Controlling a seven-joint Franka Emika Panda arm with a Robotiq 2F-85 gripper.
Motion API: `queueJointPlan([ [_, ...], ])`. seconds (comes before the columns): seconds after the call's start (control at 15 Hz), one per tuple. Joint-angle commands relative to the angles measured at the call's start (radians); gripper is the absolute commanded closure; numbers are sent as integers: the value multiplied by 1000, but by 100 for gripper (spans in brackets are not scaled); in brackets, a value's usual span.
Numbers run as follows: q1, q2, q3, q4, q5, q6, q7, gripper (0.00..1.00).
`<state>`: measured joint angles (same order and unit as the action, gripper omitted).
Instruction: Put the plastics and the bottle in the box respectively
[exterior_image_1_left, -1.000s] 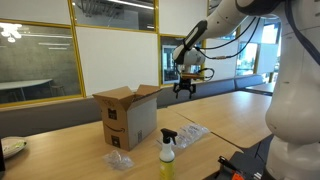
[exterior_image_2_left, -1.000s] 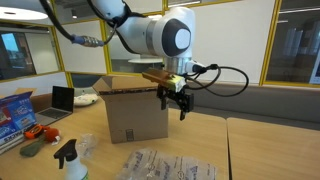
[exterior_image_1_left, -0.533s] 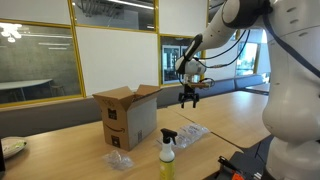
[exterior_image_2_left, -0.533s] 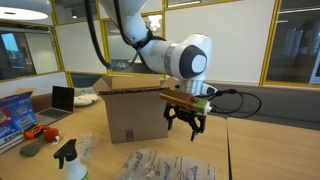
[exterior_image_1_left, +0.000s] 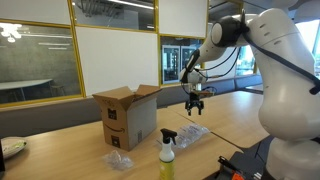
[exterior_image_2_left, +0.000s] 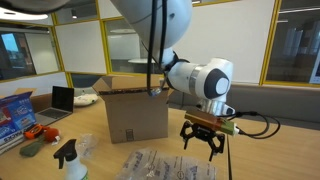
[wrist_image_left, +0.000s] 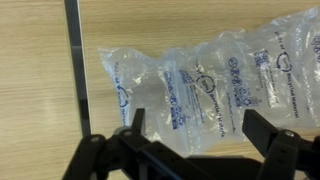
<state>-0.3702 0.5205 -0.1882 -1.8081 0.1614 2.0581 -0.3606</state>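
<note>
Right now, in an exterior view, your gripper (exterior_image_1_left: 196, 103) hangs with its fingers spread and nothing between them, above the plastics (exterior_image_1_left: 190, 133) lying flat on the wooden table (exterior_image_1_left: 240, 110). The bottle (exterior_image_1_left: 167, 150), a spray type with a black head, stands upright near the table's front edge. The cardboard box (exterior_image_1_left: 128, 118) stands behind it with its flaps open. A second crumpled plastic piece (exterior_image_1_left: 118, 160) lies just in front of the box.

In an exterior view from the opposite side, you see the gripper (exterior_image_2_left: 205, 143) spread wide and empty, clear of the table (exterior_image_2_left: 270, 150) and over one end of the plastics (exterior_image_2_left: 165, 165). The box (exterior_image_2_left: 135, 115) sits behind, well apart from the gripper. The bottle (exterior_image_2_left: 68, 160) shows only its upper part at the bottom edge, and a laptop (exterior_image_2_left: 62, 98) sits beyond it.

In the wrist view, the plastics (wrist_image_left: 200, 85) prove to be a strip of clear air pillows with blue print. It runs across the wood beneath your gripper (wrist_image_left: 195, 118). Both dark fingers (wrist_image_left: 135, 122) stand apart, not touching the strip. A dark seam (wrist_image_left: 72, 60) crosses the tabletop beside the strip's end.
</note>
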Motion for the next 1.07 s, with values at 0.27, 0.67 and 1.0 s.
queueJointPlan([
  [0.27,-114,236,67,251,24,-105,-114,0],
  [0.67,-171,336,121,357,64,-140,-174,0],
  [1.0,-195,406,142,431,80,-175,-187,0],
])
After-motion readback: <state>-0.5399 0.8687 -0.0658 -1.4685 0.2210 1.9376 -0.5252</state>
